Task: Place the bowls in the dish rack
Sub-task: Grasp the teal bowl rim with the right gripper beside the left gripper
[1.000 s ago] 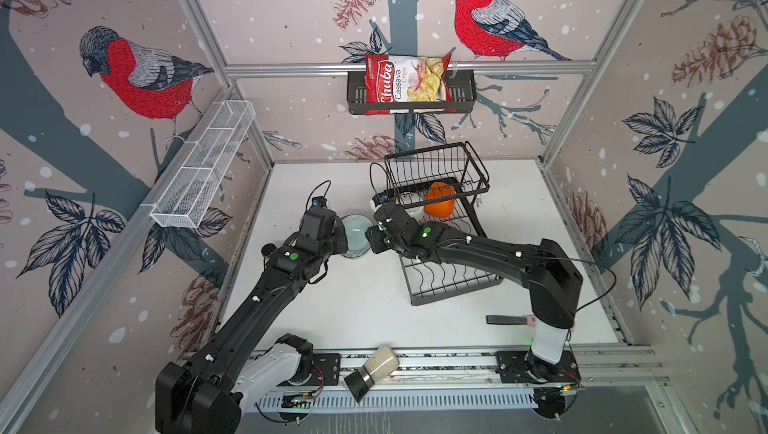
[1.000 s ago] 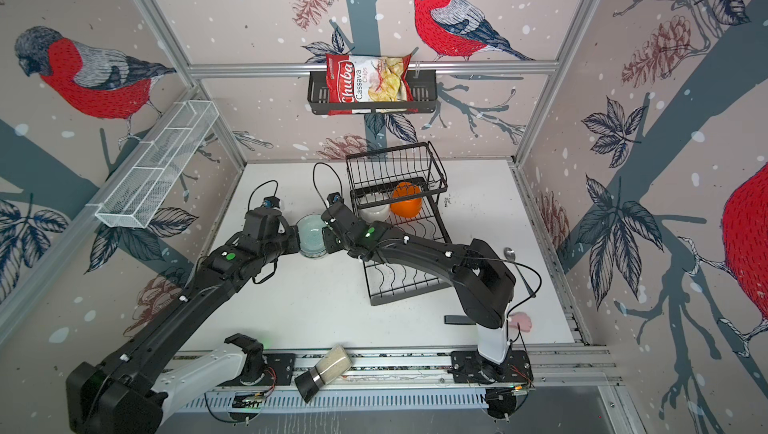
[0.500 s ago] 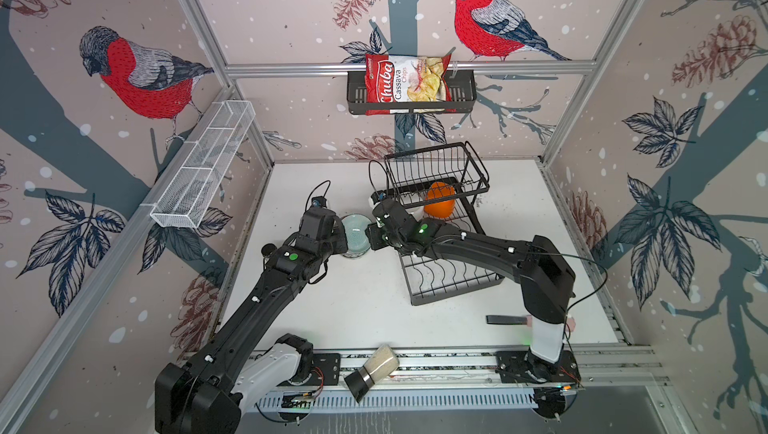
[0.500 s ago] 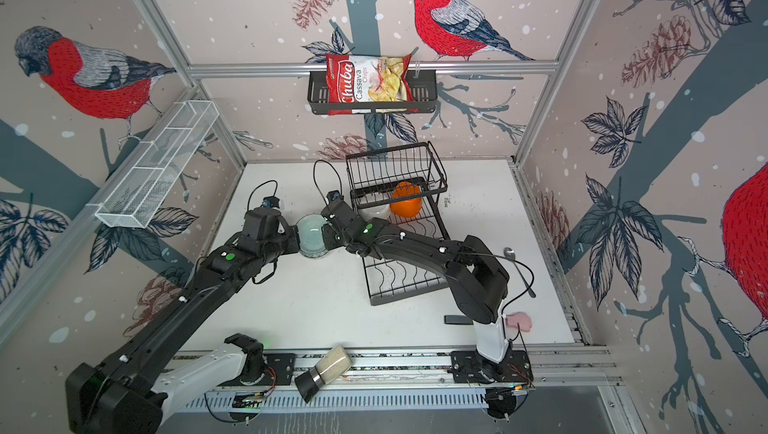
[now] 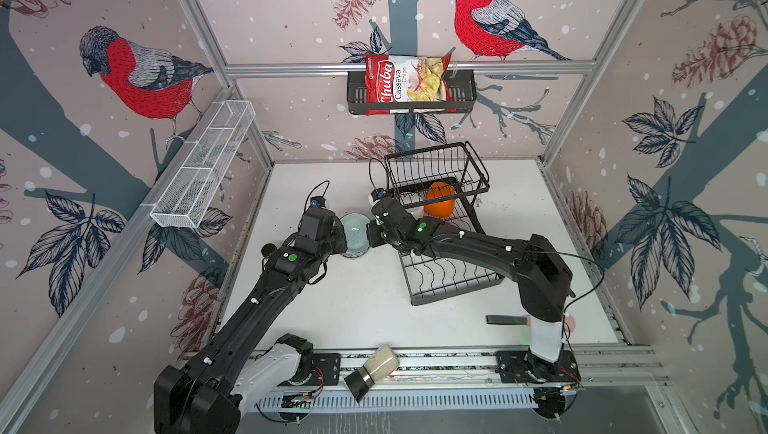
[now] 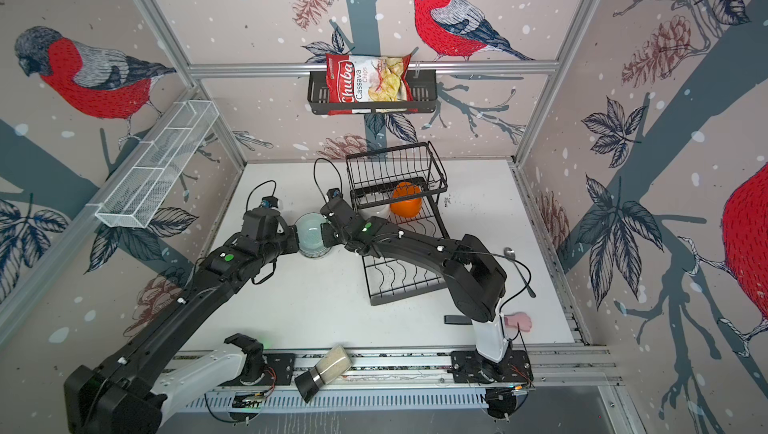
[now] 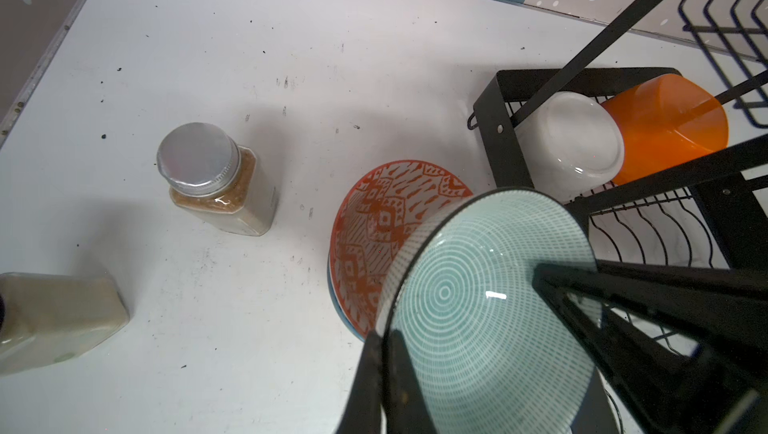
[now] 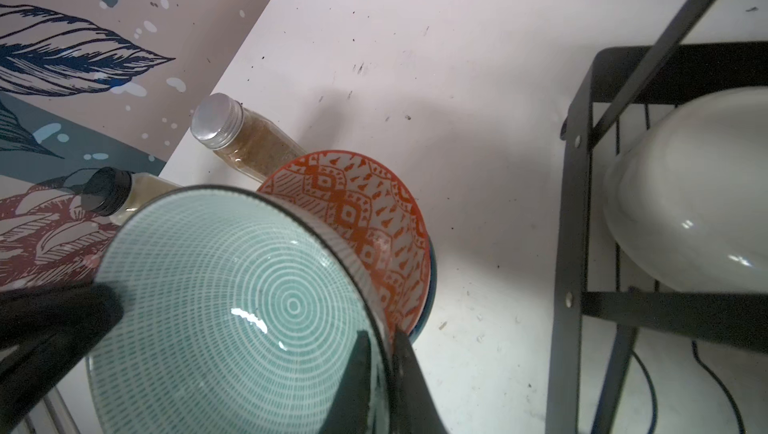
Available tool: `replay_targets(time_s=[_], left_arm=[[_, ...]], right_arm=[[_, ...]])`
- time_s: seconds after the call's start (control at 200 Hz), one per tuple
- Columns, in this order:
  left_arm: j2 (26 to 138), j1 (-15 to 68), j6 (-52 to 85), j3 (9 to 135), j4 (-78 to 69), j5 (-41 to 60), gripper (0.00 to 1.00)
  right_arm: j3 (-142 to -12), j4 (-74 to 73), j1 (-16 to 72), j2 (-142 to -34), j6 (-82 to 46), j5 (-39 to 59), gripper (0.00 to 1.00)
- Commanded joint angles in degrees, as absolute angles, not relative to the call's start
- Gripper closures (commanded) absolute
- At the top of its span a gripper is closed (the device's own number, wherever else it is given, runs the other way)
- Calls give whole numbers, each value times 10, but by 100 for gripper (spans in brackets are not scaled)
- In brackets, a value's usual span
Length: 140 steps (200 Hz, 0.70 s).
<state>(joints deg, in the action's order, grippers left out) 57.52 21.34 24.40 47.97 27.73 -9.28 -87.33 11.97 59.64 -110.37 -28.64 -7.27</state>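
A teal-patterned bowl point(image 5: 354, 234) point(image 6: 311, 233) hangs tilted between my two grippers, just above a stack topped by an orange-red patterned bowl point(image 7: 374, 220) point(image 8: 357, 207). My left gripper point(image 7: 384, 338) point(image 5: 341, 240) is shut on the teal bowl's point(image 7: 478, 286) rim. My right gripper point(image 8: 380, 338) point(image 5: 370, 232) is shut on the opposite rim of the teal bowl point(image 8: 232, 307), one finger inside and one outside. The black dish rack point(image 5: 449, 282) point(image 6: 399, 282) stands right of them. In its back slots lean a white bowl point(image 7: 569, 145) point(image 8: 685, 203) and an orange bowl point(image 5: 440, 203) point(image 7: 665, 120).
A silver-lidded spice jar point(image 7: 212, 178) point(image 8: 245, 137) stands beside the stack, and another jar point(image 7: 54, 319) stands nearby. A third jar point(image 5: 374, 371) lies on the front rail. A spoon point(image 6: 517, 265) rests right of the rack. A chips bag point(image 5: 405, 85) sits in the wall basket.
My right gripper has shut onto the teal bowl's rim after reaching in slightly. The left gripper has kept its grip and the bowl has barely moved.
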Motion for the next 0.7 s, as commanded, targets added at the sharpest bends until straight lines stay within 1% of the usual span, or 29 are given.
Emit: replay_targets(time_s=[0.0, 0.135, 0.175, 0.24, 0.28, 0.33, 0.37, 0.405, 0.455, 0.5, 0.56, 0.695], left_arm=[[572, 213, 240, 479, 249, -93, 100], [566, 212, 240, 478, 249, -91, 100], [564, 213, 241, 478, 249, -91, 93], [561, 213, 242, 479, 249, -90, 84], [558, 213, 243, 480, 250, -90, 72], [554, 213, 244, 480, 250, -90, 47], [551, 213, 245, 480, 250, -90, 31], [548, 213, 245, 479, 249, -90, 20], [544, 213, 247, 480, 250, -95, 12], [541, 213, 248, 482, 252, -100, 7], [537, 213, 249, 483, 254, -103, 4], [531, 213, 253, 483, 251, -105, 4]], right_arm=[[-884, 103, 599, -1108, -290, -70, 92], [-889, 107, 599, -1112, -289, -73, 100], [-889, 107, 599, -1112, -289, -73, 99], [-889, 108, 599, -1111, -288, -74, 100], [-889, 110, 600, -1111, -287, -77, 100], [-889, 112, 601, -1111, -285, -81, 100], [-888, 115, 602, -1109, -284, -86, 100], [-888, 116, 602, -1108, -281, -88, 100], [-885, 117, 604, -1105, -278, -92, 100], [-881, 117, 606, -1101, -276, -96, 100], [-874, 116, 608, -1093, -272, -98, 100], [-852, 117, 617, -1068, -265, -105, 100]])
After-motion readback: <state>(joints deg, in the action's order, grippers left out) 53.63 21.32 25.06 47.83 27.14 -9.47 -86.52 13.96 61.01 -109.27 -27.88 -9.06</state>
